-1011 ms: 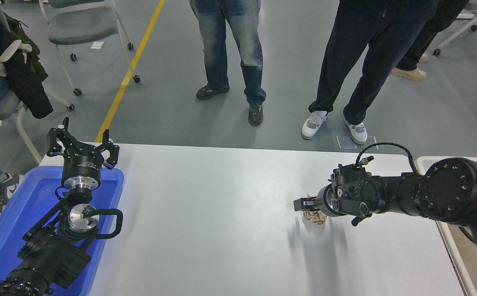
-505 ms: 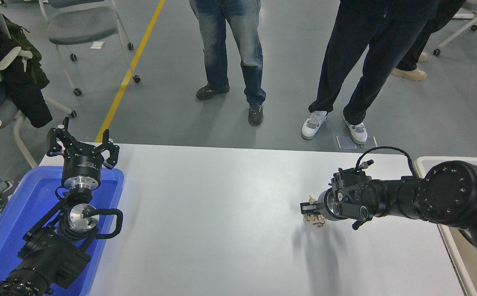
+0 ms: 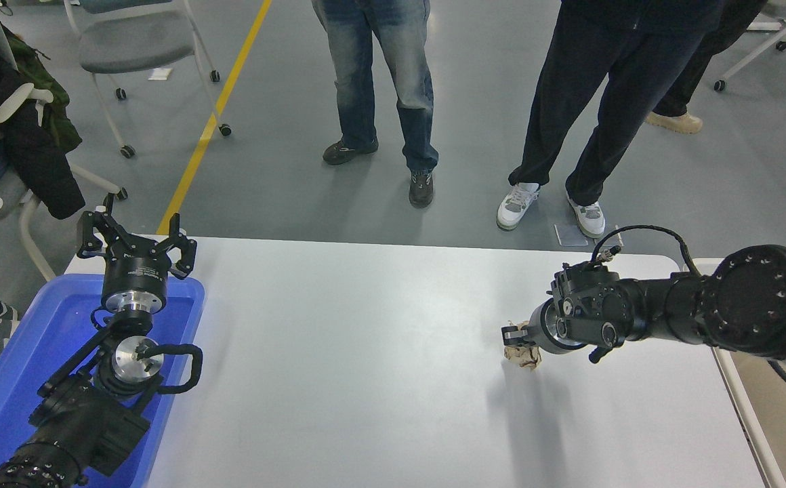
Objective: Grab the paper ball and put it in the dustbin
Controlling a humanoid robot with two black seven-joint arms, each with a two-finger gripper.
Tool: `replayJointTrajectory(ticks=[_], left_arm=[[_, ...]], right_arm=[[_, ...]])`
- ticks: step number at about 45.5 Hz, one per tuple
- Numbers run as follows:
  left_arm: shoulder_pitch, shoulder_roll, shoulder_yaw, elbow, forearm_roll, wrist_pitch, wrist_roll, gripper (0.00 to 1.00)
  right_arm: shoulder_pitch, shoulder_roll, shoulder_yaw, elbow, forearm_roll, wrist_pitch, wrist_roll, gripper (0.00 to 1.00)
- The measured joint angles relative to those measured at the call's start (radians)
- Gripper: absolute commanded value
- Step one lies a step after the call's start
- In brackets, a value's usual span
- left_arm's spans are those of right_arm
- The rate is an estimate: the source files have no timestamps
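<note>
The right black gripper (image 3: 516,336) reaches in from the right edge over the white worktop (image 3: 366,352), its fingers (image 3: 509,332) closed around the wrinkly tan-brown paper ball (image 3: 524,354), which bulges just below them. Behind the arm, at the right edge well away from the fingers, shows the beige plastic dustbin with its off-white rim (image 3: 738,400) (only a strip is visible). The left black gripper (image 3: 137,238) hangs with fingers spread above the bright blue plastic tray (image 3: 0,379) at the lower left.

a lab or workshop floor: grey floor (image 3: 284,169) with a yellow line (image 3: 213,118), wheeled chairs (image 3: 135,41), people standing by a white table (image 3: 366,339).
</note>
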Motion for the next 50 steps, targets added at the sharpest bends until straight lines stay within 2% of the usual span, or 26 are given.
replayJointTrajectory(ticks=[18, 34, 43, 50], left_arm=[[0.000, 0.000, 0.000, 0.000, 0.000, 0.000, 0.000, 0.99], [0.000, 0.000, 0.000, 0.001, 0.000, 0.000, 0.000, 0.99], [0.000, 0.001, 0.000, 0.001, 0.000, 0.000, 0.000, 0.99], [0.000, 0.001, 0.000, 0.001, 0.000, 0.000, 0.000, 0.99]], right_arm=[[0.388, -0.218, -0.027, 0.263, -0.006, 0.205, 0.000, 0.00], [0.759, -0.324, -0.112, 0.422, -0.007, 0.408, -0.003, 0.00], [0.865, -0.346, -0.138, 0.468, -0.005, 0.438, -0.007, 0.00], [0.915, -0.386, -0.165, 0.482, -0.002, 0.403, -0.010, 0.00]])
